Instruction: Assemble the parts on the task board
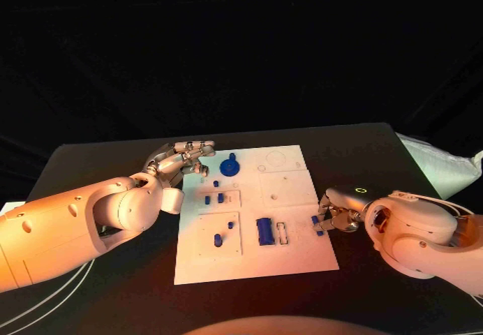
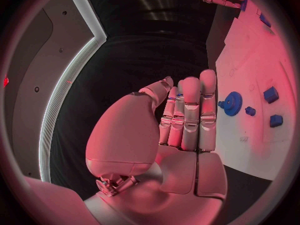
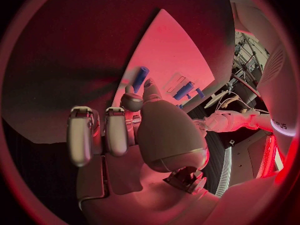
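The white task board lies mid-table. On it are a blue gear, two short blue pegs, a long blue block and other small blue pieces. My left hand hovers at the board's left edge just beside the gear, fingers straight and side by side, holding nothing. My right hand is at the board's right edge, and it pinches a small blue peg between thumb and a finger. The peg sits low over the board beside the long block.
A crumpled white bag lies at the table's far right corner. White cables run along the near left. Bare black table surrounds the board on every side.
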